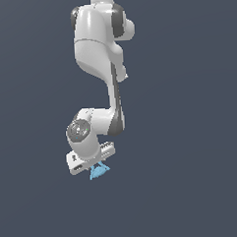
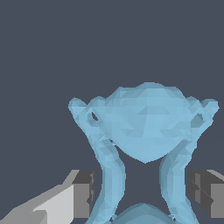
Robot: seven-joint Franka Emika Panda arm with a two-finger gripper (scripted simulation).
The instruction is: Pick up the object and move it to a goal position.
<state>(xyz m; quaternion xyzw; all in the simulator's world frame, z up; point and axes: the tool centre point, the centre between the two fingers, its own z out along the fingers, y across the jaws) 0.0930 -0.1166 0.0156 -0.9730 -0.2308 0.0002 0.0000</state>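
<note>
My fingers (image 2: 83, 194) stand spread, one on each side of the light-blue object (image 2: 146, 127), not touching it. It sits right between and just ahead of them, its narrow stems running along my reach. In the exterior view it peeks out directly beneath my gripper (image 1: 96, 167).

The light is falling evenly in both views, and the dark slate background is showing no gradient and no cast shadow. In the exterior view the white arm (image 1: 94, 48) is looking bright on its upper shells and is shading softly to grey on the undersides, without hard glare. The picture is looking slightly soft and pixelated at the edges. In the wrist view the light-blue object (image 2: 146, 124) is showing faceted shading, paler on top, darker below. No lens distortion is appearing.
</note>
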